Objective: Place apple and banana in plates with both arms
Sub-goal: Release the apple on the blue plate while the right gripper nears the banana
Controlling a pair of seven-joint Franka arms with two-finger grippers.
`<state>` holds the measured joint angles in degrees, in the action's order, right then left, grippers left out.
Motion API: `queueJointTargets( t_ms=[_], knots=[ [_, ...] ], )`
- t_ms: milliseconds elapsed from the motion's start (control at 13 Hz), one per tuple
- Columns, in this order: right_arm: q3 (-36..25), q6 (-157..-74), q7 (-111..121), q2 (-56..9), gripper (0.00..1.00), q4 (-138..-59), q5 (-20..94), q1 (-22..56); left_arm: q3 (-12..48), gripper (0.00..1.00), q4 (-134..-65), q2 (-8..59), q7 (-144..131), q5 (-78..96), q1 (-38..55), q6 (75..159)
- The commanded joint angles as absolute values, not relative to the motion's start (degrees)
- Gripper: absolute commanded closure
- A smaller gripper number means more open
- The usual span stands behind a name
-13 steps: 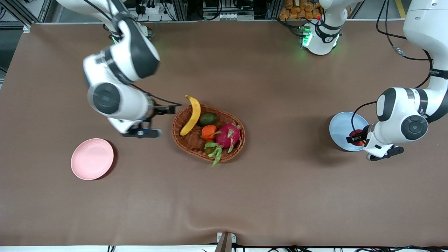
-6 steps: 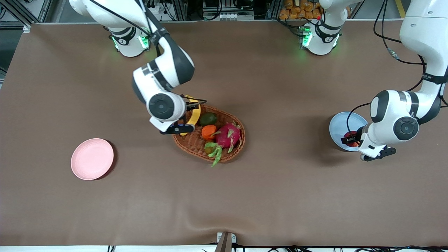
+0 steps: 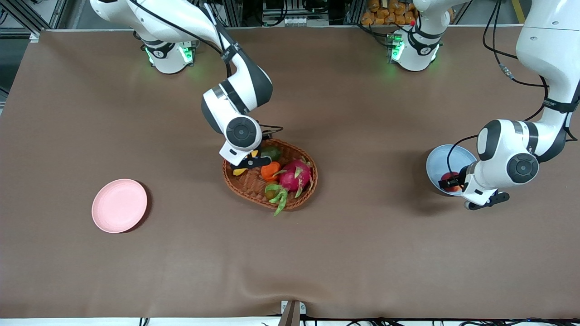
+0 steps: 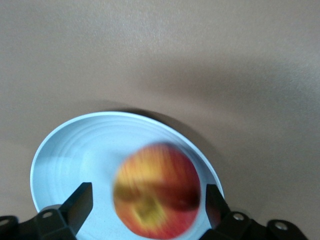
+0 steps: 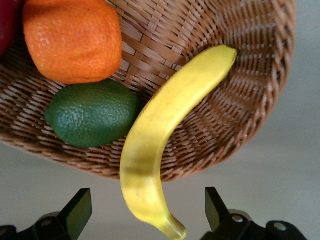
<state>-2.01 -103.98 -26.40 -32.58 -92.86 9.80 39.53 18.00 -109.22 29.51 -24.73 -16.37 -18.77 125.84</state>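
Two open grippers hang over fruit: the left gripper point(image 4: 145, 205) is over the light blue plate point(image 3: 437, 159) at the left arm's end of the table, fingers spread wide on either side of the apple point(image 4: 156, 190), which shows blurred above the plate. The right gripper point(image 5: 145, 210), equally wide, hangs over the banana point(image 5: 162, 135) lying across the rim of the wicker basket point(image 3: 247, 183), beside a green fruit point(image 5: 92, 119) and a tangerine point(image 5: 74, 39). One pink plate point(image 3: 119, 205) sits bare toward the right arm's end.

My black left gripper point(image 4: 145, 210) frames a red apple point(image 4: 157, 197) with yellow blush on a light blue plate point(image 4: 75, 160). My black right gripper point(image 5: 147, 212) frames a yellow banana point(image 5: 160, 130), a dark green fruit point(image 5: 92, 112), an orange tangerine point(image 5: 72, 37), and a brown woven basket point(image 5: 250, 75). A pale pink plate point(image 3: 119, 205) sits on the brown table point(image 3: 362, 249).
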Motion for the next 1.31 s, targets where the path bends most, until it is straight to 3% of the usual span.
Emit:
queueJointTargets(
  t_ms=[0, 231, 462, 615, 692, 769, 846, 1231],
  knots=[
    [-2.7, -104.9, -29.7, -34.0, 0.0, -92.8, 6.8, 41.7, 18.8, 0.0, -108.9, 26.6, -25.5, -17.1, -19.2, 125.4],
    [-2.6, -104.7, -30.7, -34.2, 0.06, -93.9, 5.9, 41.7, 21.4, 0.0, -104.6, 22.6, -25.5, -17.0, -18.7, 115.9],
    [-2.6, -104.7, -34.1, -34.2, 0.21, -94.6, 5.9, 43.0, 27.4, 0.0, -92.2, 21.2, -25.6, -15.7, -18.6, 98.1],
    [-2.5, -104.7, -36.3, -34.2, 0.3, -94.6, 5.9, 44.0, 30.0, 0.0, -87.9, 19.4, -25.1, -15.2, -19.2, 94.7],
    [-2.6, -104.8, -36.3, -34.1, 0.49, -94.6, 5.9, 44.0, 30.5, 0.0, -87.2, 18.0, -24.9, -15.1, -19.2, 94.6],
    [-2.6, -104.9, -36.3, -34.1, 0.86, -94.5, 5.9, 44.0, 31.0, 0.0, -87.0, 16.6, -24.9, -14.8, -19.2, 94.6],
    [-2.6, -105.1, -36.3, -34.0, 1.0, -94.4, 5.9, 44.0, 31.0, 0.0, -86.8, 14.3, -24.8, -13.2, -19.3, 94.6],
    [-2.8, -104.4, -36.4, -31.3, 1.0, -93.9, 6.0, 42.2, 30.9, 0.0, -85.2, 9.1, -23.8, -6.9, -22.2, 93.9]
  ],
)
